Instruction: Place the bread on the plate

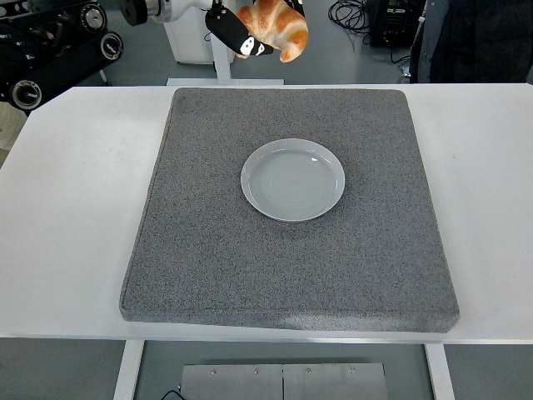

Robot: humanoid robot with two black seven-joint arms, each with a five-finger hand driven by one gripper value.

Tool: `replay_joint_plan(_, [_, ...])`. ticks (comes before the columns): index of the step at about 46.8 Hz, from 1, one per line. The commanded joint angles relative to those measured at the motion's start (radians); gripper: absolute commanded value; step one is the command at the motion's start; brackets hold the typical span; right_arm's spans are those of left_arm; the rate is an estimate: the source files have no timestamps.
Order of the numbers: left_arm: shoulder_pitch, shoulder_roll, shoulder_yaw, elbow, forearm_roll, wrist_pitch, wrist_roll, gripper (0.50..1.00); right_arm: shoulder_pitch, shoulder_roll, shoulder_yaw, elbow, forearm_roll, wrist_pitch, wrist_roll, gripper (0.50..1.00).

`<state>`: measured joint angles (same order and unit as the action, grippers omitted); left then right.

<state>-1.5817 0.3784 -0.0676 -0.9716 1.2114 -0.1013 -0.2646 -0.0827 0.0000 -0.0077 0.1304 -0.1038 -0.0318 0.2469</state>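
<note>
- Grey foam mat [283, 250]: large, squarish with rounded corners, lying flat on the white table [67, 217]; the table shows bare on both sides of the mat and along its near edge.
- Plate [293, 179]: round, pale grey-white, glossy, with faint concentric rings; sits on the mat, slightly toward the mat's far half and near its mid-line; nothing lies on it.
- Croissant [275, 25]: golden-brown, crescent-shaped, with paler bands across its back; held in the air beyond the mat's far edge, above the floor level behind the table, well apart from the plate and only slightly left of the plate's centre; one tip points down and to the right.
- Left hand [241, 33]: black fingers with white markings closed around the underside and near side of the croissant; it enters near the top edge, left of the mat's mid-line. How many fingers bear on the croissant is hard to make out, as the hand is partly cut by the frame.
- Left arm [162, 10]: white casing at the wrist, black jointed housings further left, beyond the mat's far-left corner.
- Background beyond the mat's far edge: grey floor, a white stand [204, 50], black cables [346, 12], and a person's dark clothing [479, 42] at the far right.
</note>
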Motion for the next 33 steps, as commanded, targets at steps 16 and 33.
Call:
replay_joint_plan(16, [-0.003,-0.125,0.057,0.044,0.013,0.002,0.004,0.500,0.000,0.000,0.000,0.000,0.000,0.001,0.000,1.000])
replay_joint_plan(33, [0.019,-0.188,0.135,0.068,0.019,0.014,0.004,0.500,0.000,0.000,0.000,0.000,0.000,0.000,0.000,1.000])
